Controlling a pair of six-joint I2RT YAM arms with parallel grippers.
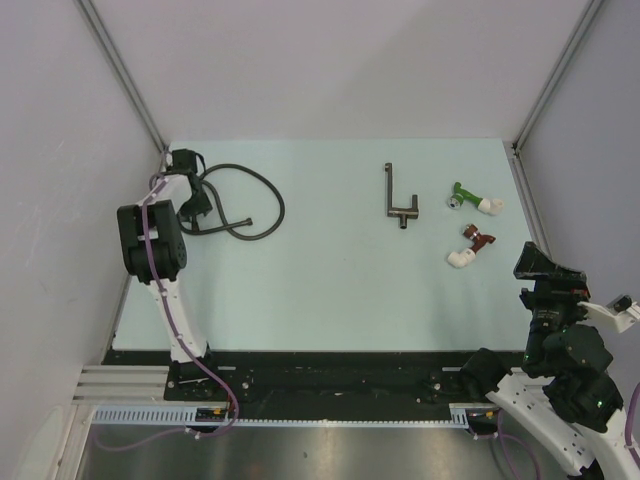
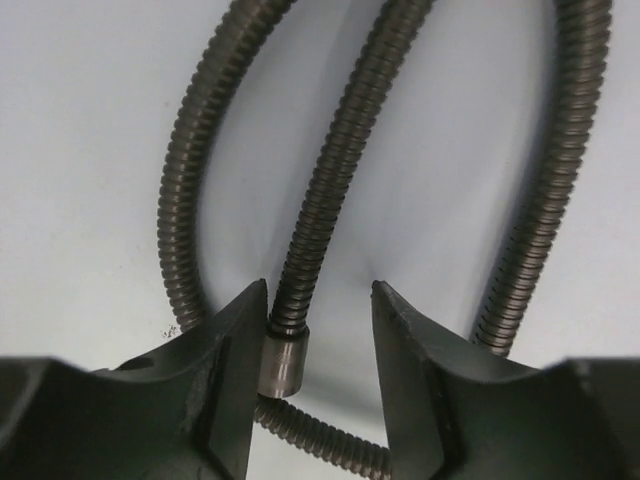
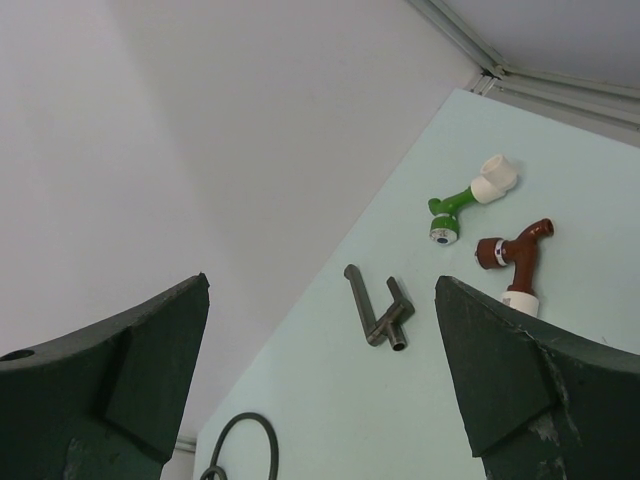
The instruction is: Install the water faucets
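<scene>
Slim dark grey-brown metal faucet [image 1: 400, 201] on pale green bench [image 1: 330, 290], far right of centre, left claw [image 2: 320, 300] parted astride coiled dark ribbed hose [image 2: 335, 160] far left, right claw [image 3: 320, 282] wide

1. Overhead view: the light is bright, even and diffuse, and the table [image 1: 330, 300] carries only faint, soft shadows.
2. Left wrist view: the hose [image 2: 340, 170] is crisp, with a soft shadow toward 3 o'clock; the left gripper [image 2: 320, 290] sits dark at 6 o'clock.
3. Right wrist view: the right gripper [image 3: 322, 283] looks dark and slightly soft at 5 and 7 o'clock.
</scene>
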